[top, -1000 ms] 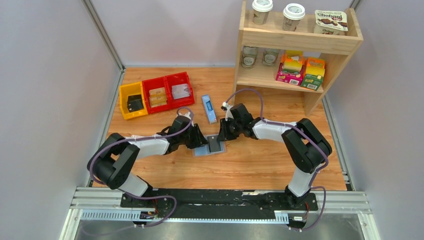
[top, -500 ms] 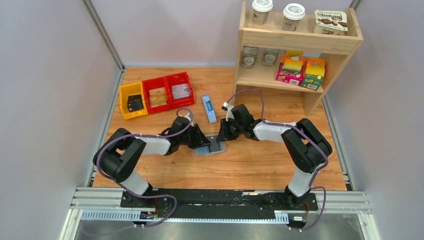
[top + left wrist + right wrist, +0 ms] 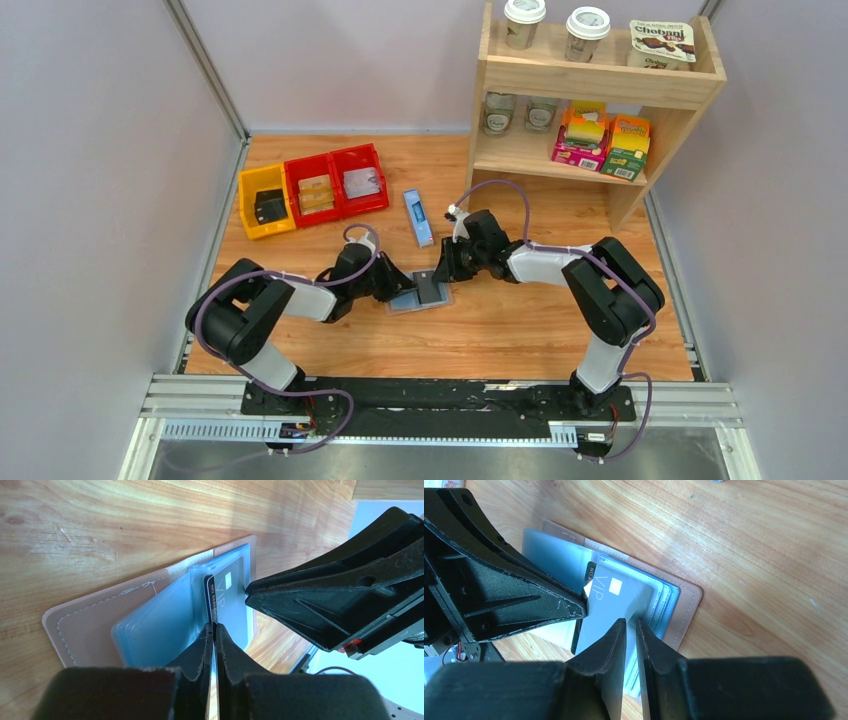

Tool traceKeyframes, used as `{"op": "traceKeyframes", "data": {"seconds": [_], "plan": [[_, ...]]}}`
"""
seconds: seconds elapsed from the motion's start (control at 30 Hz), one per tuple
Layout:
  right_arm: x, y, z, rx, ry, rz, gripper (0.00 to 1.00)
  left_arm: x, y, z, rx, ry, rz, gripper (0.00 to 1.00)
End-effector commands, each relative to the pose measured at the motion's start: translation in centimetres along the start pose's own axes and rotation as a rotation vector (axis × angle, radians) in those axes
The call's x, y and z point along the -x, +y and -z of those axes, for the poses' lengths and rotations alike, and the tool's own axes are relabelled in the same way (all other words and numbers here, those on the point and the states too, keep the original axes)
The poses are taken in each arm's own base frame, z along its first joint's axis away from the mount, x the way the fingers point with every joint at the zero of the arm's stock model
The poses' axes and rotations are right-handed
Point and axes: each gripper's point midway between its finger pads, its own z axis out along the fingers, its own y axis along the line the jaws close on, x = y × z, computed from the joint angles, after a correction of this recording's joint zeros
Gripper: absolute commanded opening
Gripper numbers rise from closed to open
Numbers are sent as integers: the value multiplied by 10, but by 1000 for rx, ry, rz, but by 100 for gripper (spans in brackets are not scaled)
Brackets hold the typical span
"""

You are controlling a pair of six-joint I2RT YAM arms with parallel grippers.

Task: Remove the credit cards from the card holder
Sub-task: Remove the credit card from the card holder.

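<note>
A dark card [image 3: 232,595] is pinched by its edge in the left gripper [image 3: 213,630], evidently to be slid from the card holder [image 3: 85,625] lying open on the table [image 3: 520,330]. Just beyond, the holder is seemingly pinned down by the right gripper [image 3: 630,622], its fingers nearly pressed together, so it cannot follow.

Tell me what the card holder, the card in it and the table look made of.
Card holder: tan, matte leather or an imitation, going by the stitched border. Its pale blue lining looks like translucent, glossy plastic sleeves. Credit card: dark, smooth plastic with white print and a chip. Table: wood or wood-look laminate, with visible grain and a light sheen.
</note>
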Motion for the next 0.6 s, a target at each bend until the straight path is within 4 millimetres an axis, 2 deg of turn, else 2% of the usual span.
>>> {"op": "traceKeyframes", "data": {"seconds": [0.0, 0.37, 0.5, 0.57], "plan": [[-26, -18, -4, -57, 66, -29, 21, 17, -28, 6, -100, -70, -17, 7], [-29, -33, -7, -102, 74, -48, 20, 6, 14, 17, 24, -26, 59, 1], [-26, -30, -5, -93, 68, -43, 20, 5, 20, 17, 30, -13, 80, 1], [-20, -25, -2, -78, 56, -36, 21, 4, 19, 16, 20, -6, 77, 5]]}}
